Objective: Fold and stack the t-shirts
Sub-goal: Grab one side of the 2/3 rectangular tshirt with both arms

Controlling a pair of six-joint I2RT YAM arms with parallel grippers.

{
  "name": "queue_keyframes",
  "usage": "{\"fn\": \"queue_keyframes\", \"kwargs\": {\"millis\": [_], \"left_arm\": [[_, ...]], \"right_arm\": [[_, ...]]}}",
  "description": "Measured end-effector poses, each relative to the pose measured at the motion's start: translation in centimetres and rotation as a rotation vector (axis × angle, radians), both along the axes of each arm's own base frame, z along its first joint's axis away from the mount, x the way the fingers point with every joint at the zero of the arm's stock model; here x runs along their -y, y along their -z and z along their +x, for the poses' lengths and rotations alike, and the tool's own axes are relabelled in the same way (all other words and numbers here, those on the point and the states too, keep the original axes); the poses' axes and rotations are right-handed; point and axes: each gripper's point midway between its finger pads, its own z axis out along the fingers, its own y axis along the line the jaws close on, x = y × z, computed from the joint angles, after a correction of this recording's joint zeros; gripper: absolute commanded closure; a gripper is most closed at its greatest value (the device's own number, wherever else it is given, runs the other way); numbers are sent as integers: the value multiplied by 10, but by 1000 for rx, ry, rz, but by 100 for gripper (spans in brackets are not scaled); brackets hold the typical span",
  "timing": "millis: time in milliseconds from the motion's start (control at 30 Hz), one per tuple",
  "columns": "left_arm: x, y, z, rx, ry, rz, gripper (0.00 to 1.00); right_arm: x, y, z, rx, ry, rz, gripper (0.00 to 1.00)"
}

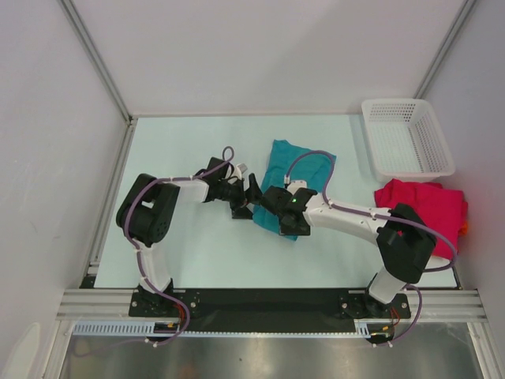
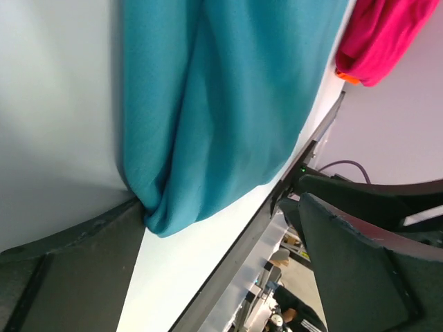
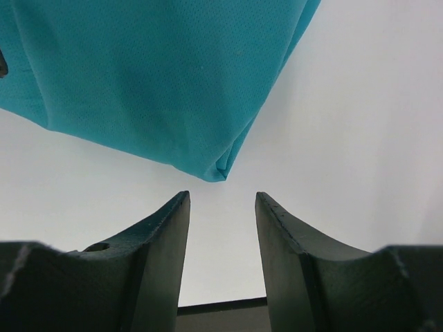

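Just at the near end of the teal t-shirt (image 1: 304, 170), both grippers sit low over the table (image 1: 197, 253). The right gripper (image 3: 221, 198) has its jaws partly apart with only bare table between them. A folded corner of the teal shirt lies just ahead of its fingertips, not touching. The left gripper (image 2: 221, 200) is spread wide, and a bunched fold of the same shirt rests against one finger (image 2: 83, 270). Well to the right of the teal shirt a crimson t-shirt (image 1: 422, 201) lies crumpled, with an orange edge (image 2: 348, 76) showing beneath it. Farther back, right of the teal shirt's far end, stands a white mesh basket (image 1: 410, 175).
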Motion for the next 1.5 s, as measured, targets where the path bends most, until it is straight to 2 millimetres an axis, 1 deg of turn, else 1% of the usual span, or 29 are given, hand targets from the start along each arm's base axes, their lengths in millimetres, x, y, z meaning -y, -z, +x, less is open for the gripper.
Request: {"fn": "queue_keyframes", "kwargs": {"millis": [200, 233, 267, 300, 333, 367, 400, 500, 533, 667, 800, 833, 867, 933, 967, 1000, 1033, 1067, 1100, 1167, 1300, 1433, 1500], "left_arm": [[3, -1, -1, 7, 7, -11, 0], [2, 0, -1, 7, 7, -10, 8], [2, 0, -1, 8, 8, -10, 12], [2, 0, -1, 10, 7, -7, 23], [1, 1, -1, 13, 8, 0, 77], [0, 4, -1, 17, 8, 11, 92], [-2, 8, 0, 22, 2, 34, 95], [-9, 24, -2, 11, -13, 99, 97], [-11, 28, -3, -3, -15, 111, 100], [-11, 29, -4, -7, -12, 109, 100], [-11, 29, -4, -7, -11, 108, 100], [-11, 30, -5, -7, -11, 108, 100], [-11, 30, -5, -8, -11, 107, 100], [-12, 29, -6, -7, -11, 108, 100], [-12, 29, -7, -7, -13, 111, 100], [-14, 29, -9, -8, -13, 117, 100], [-15, 28, -10, -8, -16, 125, 100], [-17, 28, -12, -6, -16, 133, 100], [-20, 28, -15, -4, -18, 143, 100], [-25, 28, -22, -1, -18, 163, 100], [-37, 21, -44, 0, -16, 185, 100], [-48, 10, -69, 14, -9, 190, 100], [-55, 1, -84, 27, -8, 188, 100]], "right_arm": [[2, 20, -2, -29, 0, -41, 52], [3, 22, -2, -34, 0, -48, 52], [3, 24, -2, -37, 0, -52, 52], [4, 25, -3, -39, 0, -54, 52], [4, 26, -3, -39, 0, -55, 52], [4, 26, -3, -38, 0, -55, 52], [4, 26, -3, -38, 0, -55, 52], [4, 27, -2, -34, 1, -57, 52], [4, 27, -2, -33, 1, -57, 52], [7, 33, -3, -34, 3, -61, 52], [13, 48, -3, -47, 12, -76, 54], [12, 51, -3, -52, 16, -75, 56], [12, 51, -2, -50, 15, -73, 61], [11, 52, -2, -50, 14, -67, 66], [8, 52, -2, -49, 14, -58, 82], [7, 53, -2, -48, 12, -52, 92], [4, 53, -2, -46, 12, -41, 99], [2, 54, -2, -44, 7, -35, 100], [-1, 54, -2, -40, 6, -24, 100], [-1, 54, -3, -34, 3, -23, 100], [-1, 52, -7, -24, 3, -8, 100], [-1, 46, -27, -42, -11, -9, 100], [-4, 34, -44, -40, -32, -2, 100]]}}
